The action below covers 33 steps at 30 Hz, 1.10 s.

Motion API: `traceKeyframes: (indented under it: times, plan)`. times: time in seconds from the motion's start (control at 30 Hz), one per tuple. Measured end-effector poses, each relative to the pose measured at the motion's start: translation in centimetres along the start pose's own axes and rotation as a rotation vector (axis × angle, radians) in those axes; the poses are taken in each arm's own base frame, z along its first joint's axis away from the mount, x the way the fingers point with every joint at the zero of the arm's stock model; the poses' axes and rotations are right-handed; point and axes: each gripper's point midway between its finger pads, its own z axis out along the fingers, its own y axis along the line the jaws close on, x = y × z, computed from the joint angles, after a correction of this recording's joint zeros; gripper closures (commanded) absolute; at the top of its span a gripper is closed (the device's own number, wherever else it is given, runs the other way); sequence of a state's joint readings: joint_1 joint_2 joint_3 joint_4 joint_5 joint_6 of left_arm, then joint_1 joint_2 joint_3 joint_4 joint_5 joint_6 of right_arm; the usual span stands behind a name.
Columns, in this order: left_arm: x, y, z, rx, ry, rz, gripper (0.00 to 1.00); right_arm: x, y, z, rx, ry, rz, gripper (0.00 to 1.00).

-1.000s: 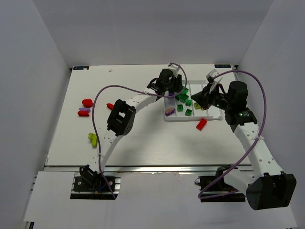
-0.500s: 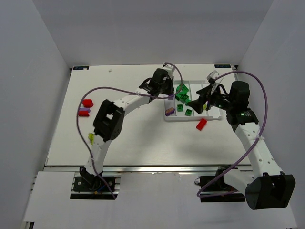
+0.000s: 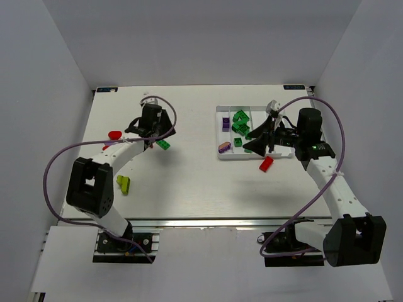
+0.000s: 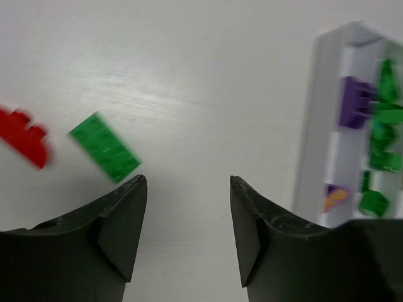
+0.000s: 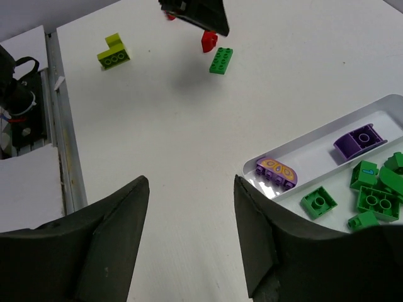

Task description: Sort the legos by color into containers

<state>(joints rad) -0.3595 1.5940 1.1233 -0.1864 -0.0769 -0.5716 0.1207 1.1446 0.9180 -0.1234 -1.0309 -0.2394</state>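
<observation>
The white tray [image 3: 252,157] stands at the back right; its left compartments hold purple bricks [image 5: 276,172] and several green bricks [image 5: 378,195]. Loose on the table lie a green brick [image 3: 164,144], a red brick [image 3: 114,134], a yellow-green brick [image 3: 123,184] and another red brick [image 3: 266,164] in front of the tray. My left gripper [image 3: 157,133] hovers open and empty just beside the green brick [image 4: 105,146], with the red brick [image 4: 24,135] further left. My right gripper [image 5: 191,182] is open and empty over the front part of the tray.
The tray's long white wall [image 4: 315,126] shows at the right of the left wrist view. Purple cables loop off both arms. The table's metal front rail [image 5: 63,145] runs along the near side, and white walls enclose the other three sides.
My left arm has swung from the tray to the left half of the table, where a green brick now lies. My right gripper has opened and shifted slightly toward the tray's front-left corner.
</observation>
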Motion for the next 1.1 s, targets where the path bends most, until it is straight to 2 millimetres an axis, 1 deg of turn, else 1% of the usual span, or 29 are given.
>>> traceKeyframes:
  times: [0.03, 0.07, 0.13, 0.2, 0.27, 0.37, 0.63, 0.73, 0.97, 1.03, 1.1]
  plan:
    - [1.1, 2.1, 0.4, -0.071, 0.034, -0.024, 0.35, 0.0, 0.0, 0.0, 0.001, 0.001, 0.003, 0.43]
    - [2.0, 3.6, 0.7, -0.128, 0.063, -0.04, 0.34, 0.0, 0.0, 0.0, 0.004, 0.002, 0.007, 0.47]
    - [4.0, 6.2, 1.2, -0.241, 0.121, -0.068, 0.34, 0.0, -0.1, 0.0, 0.012, 0.004, 0.017, 0.48]
    - [5.6, 7.5, 1.8, -0.296, 0.166, -0.075, 0.33, 0.1, -0.3, 0.0, 0.022, 0.006, 0.024, 0.48]
    - [6.8, 8.3, 2.1, -0.331, 0.198, -0.084, 0.32, 0.1, -0.5, 0.0, 0.034, 0.009, 0.025, 0.47]
    - [7.4, 8.8, 2.6, -0.366, 0.222, -0.096, 0.3, 0.2, -0.7, -0.1, 0.045, 0.012, 0.026, 0.46]
    - [6.5, 8.5, 6.2, -0.41, 0.226, -0.111, 0.3, 0.3, -1.0, -0.1, 0.065, 0.016, 0.026, 0.43]
    - [6.5, 8.7, 7.2, -0.432, 0.234, -0.112, 0.3, 0.3, -1.0, -0.1, 0.066, 0.017, 0.025, 0.43]
    - [5.9, 9.2, 8.0, -0.505, 0.254, -0.098, 0.29, 0.1, -1.1, -0.2, 0.078, 0.016, 0.018, 0.42]
    - [5.9, 9.4, 7.9, -0.521, 0.258, -0.089, 0.3, 0.1, -1.1, -0.2, 0.079, 0.015, 0.017, 0.43]
    - [6.0, 9.6, 7.8, -0.532, 0.264, -0.081, 0.35, 0.0, -1.1, -0.3, 0.081, 0.014, 0.015, 0.42]
